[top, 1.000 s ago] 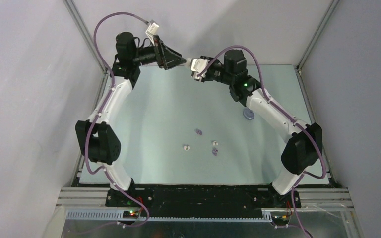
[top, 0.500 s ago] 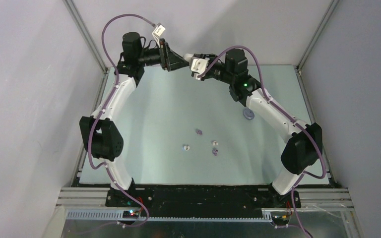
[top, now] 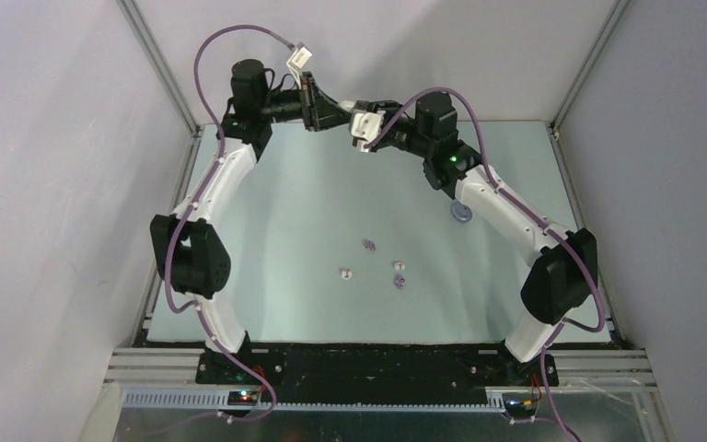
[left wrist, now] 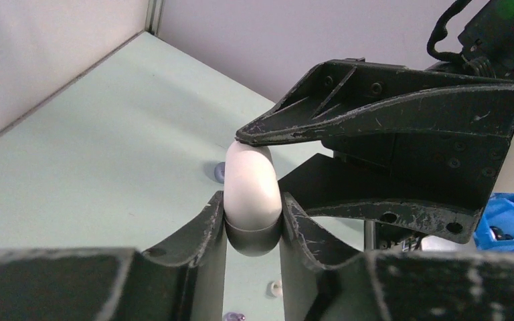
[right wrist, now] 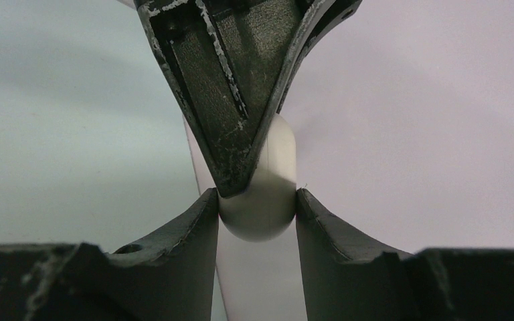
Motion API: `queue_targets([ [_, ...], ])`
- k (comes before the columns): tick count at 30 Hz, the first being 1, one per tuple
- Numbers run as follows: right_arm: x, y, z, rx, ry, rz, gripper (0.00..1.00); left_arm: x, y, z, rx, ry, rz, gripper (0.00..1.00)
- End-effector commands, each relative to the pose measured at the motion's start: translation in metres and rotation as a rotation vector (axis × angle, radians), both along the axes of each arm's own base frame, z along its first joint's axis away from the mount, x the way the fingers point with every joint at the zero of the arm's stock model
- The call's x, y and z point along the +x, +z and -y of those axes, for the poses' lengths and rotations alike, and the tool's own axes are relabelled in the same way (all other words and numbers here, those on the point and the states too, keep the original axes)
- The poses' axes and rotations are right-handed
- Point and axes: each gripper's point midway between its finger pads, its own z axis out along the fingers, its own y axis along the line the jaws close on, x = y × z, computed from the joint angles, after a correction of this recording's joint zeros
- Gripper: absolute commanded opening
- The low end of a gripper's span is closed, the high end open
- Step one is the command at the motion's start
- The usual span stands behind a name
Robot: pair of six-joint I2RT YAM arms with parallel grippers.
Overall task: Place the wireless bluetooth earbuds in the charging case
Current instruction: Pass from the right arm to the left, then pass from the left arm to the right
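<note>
A white pebble-like charging case point(left wrist: 252, 175) hangs in the air over the back of the table, gripped from both sides. My left gripper point(left wrist: 253, 199) is shut on one end of it, and my right gripper point(right wrist: 255, 195) is shut on the other end point(right wrist: 271, 200). In the top view the two grippers point(top: 336, 112) point(top: 357, 122) meet nose to nose and hide part of the case. Several earbuds lie loose mid-table: a purple one point(top: 368, 245), a white one point(top: 346, 273), another white one point(top: 398, 266) and a purple one point(top: 399, 281).
A small purple case point(top: 461, 213) sits on the pale green table point(top: 285, 203) beside the right arm's forearm. Grey walls and metal frame rails close the table in at the back and on both sides.
My left gripper has moved right to meet the right gripper and has closed on the white case. The right arm has stayed where it was, and the earbuds have not moved.
</note>
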Motion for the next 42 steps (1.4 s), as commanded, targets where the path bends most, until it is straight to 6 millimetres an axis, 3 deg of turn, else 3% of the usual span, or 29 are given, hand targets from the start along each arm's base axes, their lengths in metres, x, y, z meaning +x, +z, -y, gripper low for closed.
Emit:
queue_targets([
  [1,-0.009,0.034,-0.002,0.049,0.017,0.091,0.34,-0.007,0.022,0.005,-0.024,-0.051,0.088,0.25],
  [3,-0.01,0.032,-0.002,0.047,0.019,0.083,0.35,-0.008,0.023,0.005,-0.031,-0.058,0.09,0.14],
  [5,-0.011,0.026,-0.002,0.041,0.024,0.048,0.48,-0.008,0.024,0.005,-0.04,-0.058,0.098,0.05],
  [6,-0.013,0.015,-0.002,0.025,0.028,-0.011,0.63,-0.009,0.028,0.004,-0.045,-0.056,0.114,0.01],
  [7,-0.013,0.012,0.0,0.017,0.029,-0.045,0.77,-0.008,0.025,0.003,-0.046,-0.052,0.114,0.0],
  [9,-0.019,-0.001,0.008,-0.007,0.049,-0.175,0.89,-0.01,0.026,0.0,-0.049,-0.054,0.136,0.0],
  [10,-0.031,-0.003,0.011,-0.011,0.085,-0.265,0.92,-0.012,0.029,-0.001,-0.051,-0.056,0.16,0.0],
  [13,-0.038,0.006,0.028,0.025,0.108,-0.428,0.98,-0.019,0.016,-0.005,-0.016,-0.068,0.237,0.0],
  [14,-0.049,0.019,0.029,0.04,0.14,-0.482,0.98,-0.025,0.011,-0.006,-0.001,-0.071,0.239,0.0],
  [15,-0.047,0.015,0.031,0.038,0.143,-0.531,0.97,-0.03,0.01,-0.008,0.026,-0.07,0.299,0.0],
  [16,-0.057,0.026,0.032,0.046,0.168,-0.576,0.96,-0.032,0.0,-0.009,0.045,-0.069,0.305,0.0],
  [17,-0.06,0.013,0.031,0.027,0.175,-0.65,0.93,-0.035,-0.001,-0.012,0.077,-0.064,0.384,0.0],
  [19,-0.071,0.016,0.027,0.016,0.222,-0.697,0.86,-0.041,-0.007,-0.015,0.113,-0.07,0.491,0.0],
  [20,-0.07,0.007,0.022,0.005,0.223,-0.727,0.8,-0.044,-0.018,-0.016,0.125,-0.079,0.496,0.0],
  [21,-0.072,0.003,0.022,-0.004,0.21,-0.754,0.77,-0.048,-0.013,-0.018,0.138,-0.076,0.581,0.0],
  [22,-0.072,-0.005,0.017,-0.018,0.212,-0.779,0.72,-0.047,-0.023,-0.02,0.161,-0.065,0.62,0.0],
  [26,-0.086,-0.027,0.009,-0.118,0.259,-0.803,0.63,-0.056,-0.028,-0.024,0.206,-0.058,0.743,0.0],
  [33,-0.089,-0.042,-0.007,-0.145,0.25,-0.775,0.62,-0.068,-0.033,-0.022,0.247,-0.087,0.772,0.0],
  [42,-0.091,-0.041,-0.016,-0.123,0.267,-0.72,0.58,-0.076,-0.036,-0.02,0.275,-0.115,0.776,0.0],
])
